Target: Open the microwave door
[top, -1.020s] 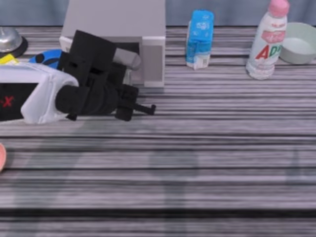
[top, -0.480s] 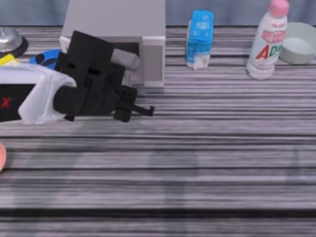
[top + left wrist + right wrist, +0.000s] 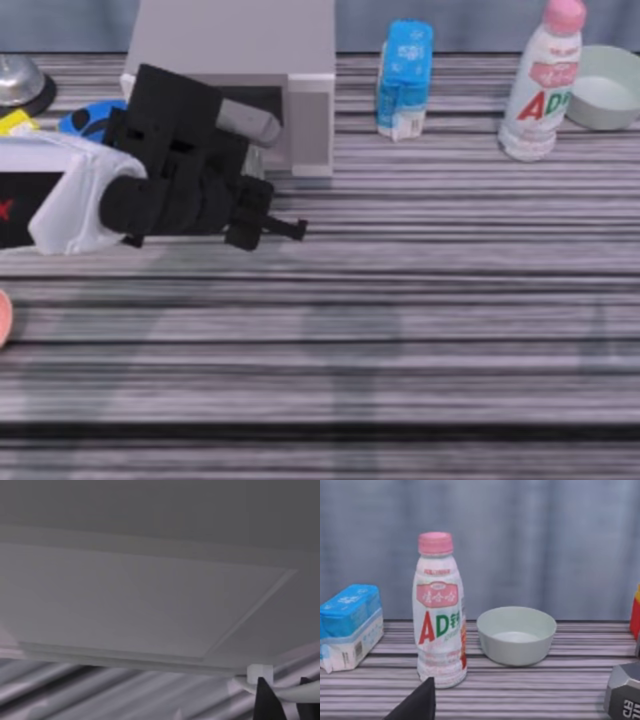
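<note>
The light grey microwave [image 3: 235, 35] stands at the back left of the table, with its grey control panel [image 3: 312, 125] on the front's right. My left arm lies across its front, and the left gripper [image 3: 285, 228] points right, just before the front. In the left wrist view the microwave door [image 3: 150, 605] fills the picture as a flat grey panel. My left gripper [image 3: 283, 695] is shut on the door's pale handle strip [image 3: 260, 671]. In the top view the arm hides most of the door. My right arm is out of the top view; one dark finger [image 3: 422, 702] shows.
A blue carton [image 3: 405, 80], a pink-capped bottle [image 3: 540, 85] and a pale bowl [image 3: 605, 88] stand at the back right. A metal bell [image 3: 20, 80] and a blue object [image 3: 85, 118] sit at the far left. A dark block [image 3: 625, 695] lies near the right gripper.
My left arm and its gripper have drifted slightly to the left, away from the control panel. Nothing else on the table has moved.
</note>
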Robot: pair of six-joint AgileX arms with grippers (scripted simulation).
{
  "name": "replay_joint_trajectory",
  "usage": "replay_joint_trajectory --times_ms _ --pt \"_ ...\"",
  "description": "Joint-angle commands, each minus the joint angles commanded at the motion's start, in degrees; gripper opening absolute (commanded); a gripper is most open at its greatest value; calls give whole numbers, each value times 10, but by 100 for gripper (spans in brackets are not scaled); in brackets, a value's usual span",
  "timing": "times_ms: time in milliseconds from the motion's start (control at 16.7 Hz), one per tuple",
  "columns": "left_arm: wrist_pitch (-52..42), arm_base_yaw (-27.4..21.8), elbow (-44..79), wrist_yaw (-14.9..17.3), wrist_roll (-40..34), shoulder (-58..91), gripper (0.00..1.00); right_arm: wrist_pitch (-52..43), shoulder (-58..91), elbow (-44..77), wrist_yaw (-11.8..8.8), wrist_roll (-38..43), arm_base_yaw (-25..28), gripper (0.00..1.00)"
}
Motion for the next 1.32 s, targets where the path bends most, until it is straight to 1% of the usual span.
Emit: replay_joint_trajectory --times_ms 1140,1320 --pt "0 0 0 0 0 0 0 0 0 0 0 0 0 100" --pt "-1 0 -3 9 4 -1 0 0 0 0 0 0 0 100"
